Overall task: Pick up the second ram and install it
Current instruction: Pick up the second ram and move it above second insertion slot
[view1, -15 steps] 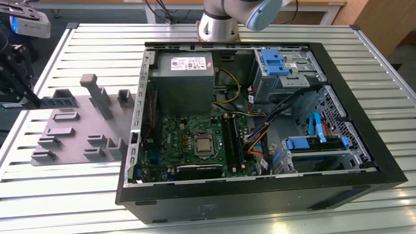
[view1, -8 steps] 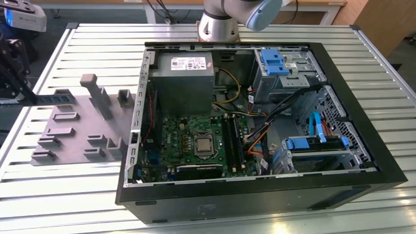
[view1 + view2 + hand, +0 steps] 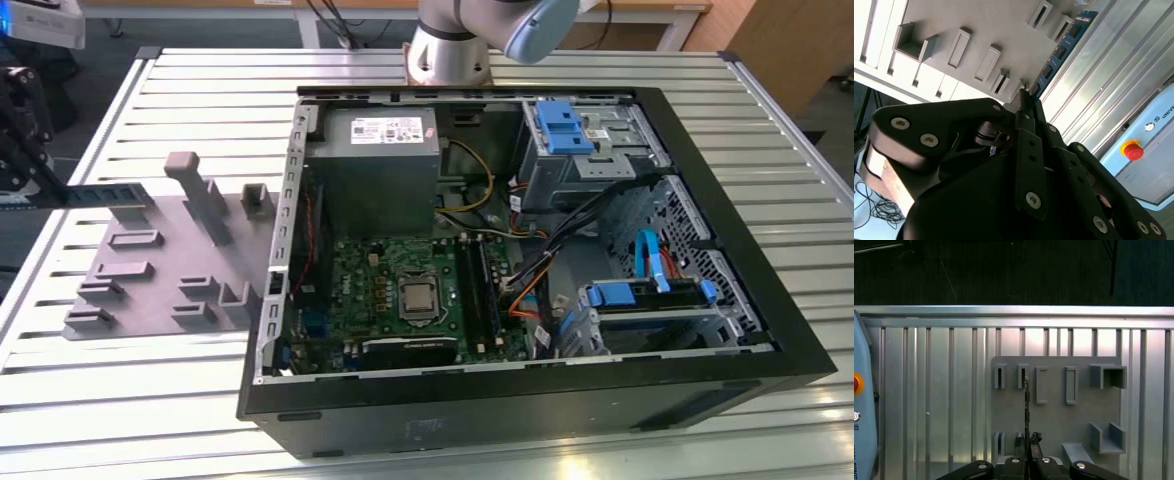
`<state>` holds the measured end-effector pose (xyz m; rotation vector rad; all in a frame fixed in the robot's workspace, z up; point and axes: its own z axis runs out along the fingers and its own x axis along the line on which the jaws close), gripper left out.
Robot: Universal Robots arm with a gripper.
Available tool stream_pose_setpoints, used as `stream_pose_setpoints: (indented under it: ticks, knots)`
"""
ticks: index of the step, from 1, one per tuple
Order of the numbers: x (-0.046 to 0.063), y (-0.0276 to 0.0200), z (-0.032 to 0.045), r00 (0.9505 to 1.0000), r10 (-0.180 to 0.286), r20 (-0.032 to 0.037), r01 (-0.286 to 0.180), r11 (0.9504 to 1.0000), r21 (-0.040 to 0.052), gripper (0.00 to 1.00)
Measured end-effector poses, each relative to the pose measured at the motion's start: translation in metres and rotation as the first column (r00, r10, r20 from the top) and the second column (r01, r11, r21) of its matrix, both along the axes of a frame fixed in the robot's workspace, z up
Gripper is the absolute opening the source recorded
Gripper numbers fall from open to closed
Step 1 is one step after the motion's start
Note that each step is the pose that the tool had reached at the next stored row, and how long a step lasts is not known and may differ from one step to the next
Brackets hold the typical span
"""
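I have the jaws clamped on the second ram [image 3: 1058, 52], held edge-on out ahead of them. Below the jaws lies the grey slotted holder [image 3: 1054, 410] on the worktop [image 3: 929, 405].

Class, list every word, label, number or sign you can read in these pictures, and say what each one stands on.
White label on the power supply: print too small to read.
Light-blue control box: lettering cut off at the edge, not readable whole.
The second ram, gripped in the pincer: no readable print.
Nothing can be quoted.
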<state>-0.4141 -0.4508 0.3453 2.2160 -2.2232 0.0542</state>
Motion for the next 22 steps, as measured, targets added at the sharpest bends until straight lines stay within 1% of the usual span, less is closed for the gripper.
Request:
stream_pose_setpoints:
  ticks: [11,22]
  knots:
    - [0.000,0.0002,0.0171,1.0000,0.000,0.0002,0.000,1.0000,0.0000,0.14]
    - [0.001,0.0002,0.0185,1.0000,0.000,0.0000,0.000,1.0000,-0.0002,0.14]
